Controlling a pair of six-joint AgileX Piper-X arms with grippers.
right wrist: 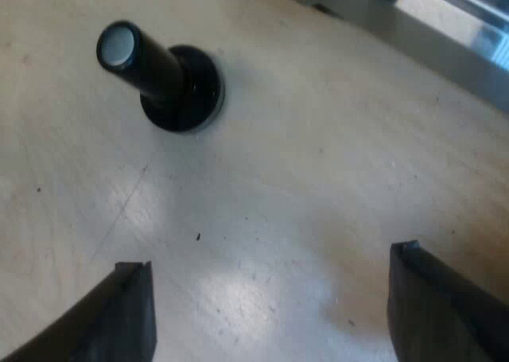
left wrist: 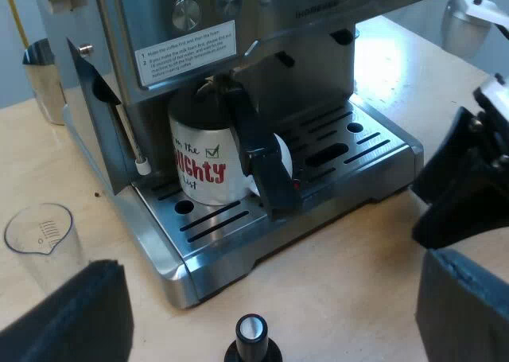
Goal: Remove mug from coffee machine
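A white mug (left wrist: 208,165) with red lettering stands on the drip tray (left wrist: 354,143) of the espresso machine (left wrist: 238,28), under the locked-in metal holder. The holder's dark handle (left wrist: 258,151) slopes down across the mug and ends in red. My left gripper (left wrist: 270,278) hovers open over the table before the machine, well short of the mug, with nothing between its fingers. A black-knobbed tamper (left wrist: 251,338) stands just beneath it. My right gripper (right wrist: 270,278) is open above bare tabletop, with the tamper (right wrist: 163,75) a little ahead. The right arm's black body (left wrist: 465,183) hangs near the tray's corner.
A clear measuring glass (left wrist: 40,235) stands on the table beside the machine's base. A metal jug (left wrist: 44,75) sits farther back by the machine's side, and a pale part of my right arm shows beyond the tray. The machine's base edge (right wrist: 445,36) lies ahead of my right gripper.
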